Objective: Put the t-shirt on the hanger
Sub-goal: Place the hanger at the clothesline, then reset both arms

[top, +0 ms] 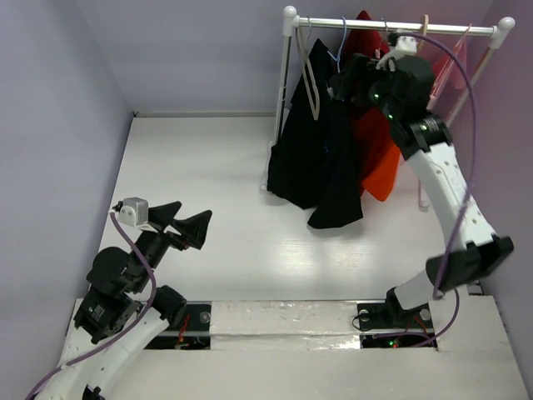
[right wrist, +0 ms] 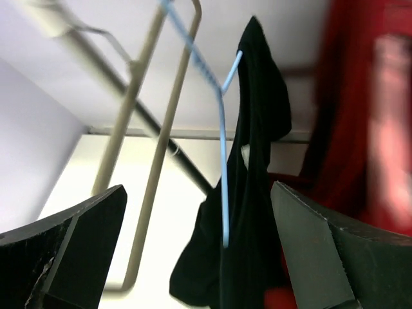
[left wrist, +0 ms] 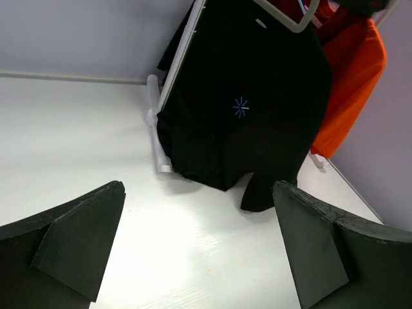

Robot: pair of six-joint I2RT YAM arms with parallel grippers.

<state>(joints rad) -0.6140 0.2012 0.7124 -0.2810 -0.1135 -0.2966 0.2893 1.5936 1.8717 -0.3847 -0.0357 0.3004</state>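
The black t-shirt hangs from the clothes rack at the back right, its hem touching the table. It also shows in the left wrist view and the right wrist view. The light-blue wire hanger hangs on the rail, its hook just visible, and the shirt drapes over one of its arms. My right gripper is open, level with the hanger and shirt but apart from them; it shows up at the rail in the top view. My left gripper is open and empty over the table.
A thicker beige hanger hangs left of the blue one, also seen in the right wrist view. Red and orange garments hang right of the shirt. The white rack post and rail stand by the back wall.
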